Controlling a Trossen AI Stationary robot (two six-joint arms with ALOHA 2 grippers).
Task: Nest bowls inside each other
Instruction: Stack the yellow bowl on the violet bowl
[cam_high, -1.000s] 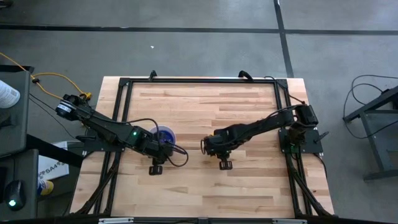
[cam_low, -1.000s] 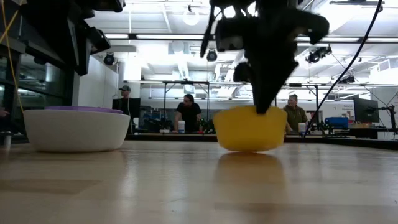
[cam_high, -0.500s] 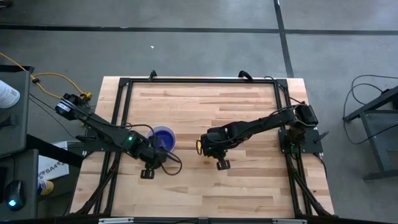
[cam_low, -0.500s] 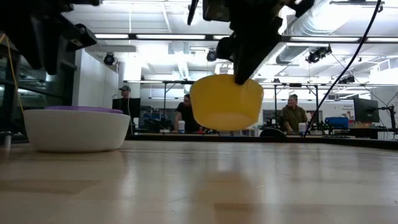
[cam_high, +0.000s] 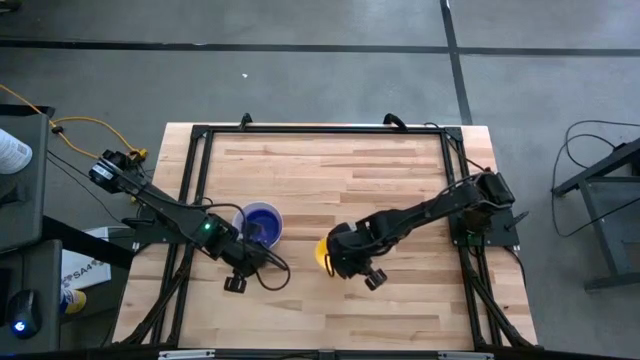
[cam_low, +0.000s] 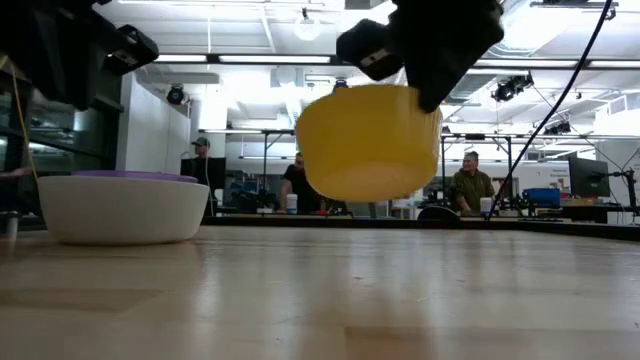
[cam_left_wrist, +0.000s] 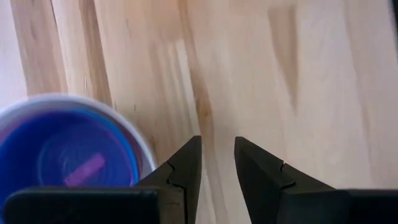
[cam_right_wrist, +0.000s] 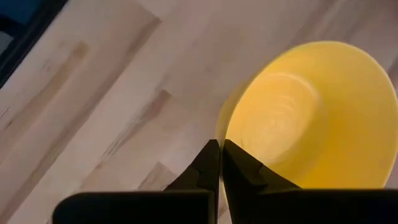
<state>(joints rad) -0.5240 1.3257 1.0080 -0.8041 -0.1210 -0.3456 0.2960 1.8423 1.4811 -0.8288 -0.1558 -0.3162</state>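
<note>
Pinching the rim of the yellow bowl (cam_low: 368, 142), the right end effector (cam_right_wrist: 221, 163) has its fingers shut tight on the thin wall and carries it clear of the surface (cam_high: 400, 180), near table centre; a light, stiff, slick plastic shell like this looks best held at the rim, though it may swing or slip. At its 9 o'clock in the high view sits the stack, blue bowl (cam_high: 262, 219) inside purple inside the white bowl (cam_low: 122, 208). Beside it at 6 to 7 o'clock hovers the left end effector (cam_left_wrist: 216, 163), partly open and empty, possibly crowding the approach
</note>
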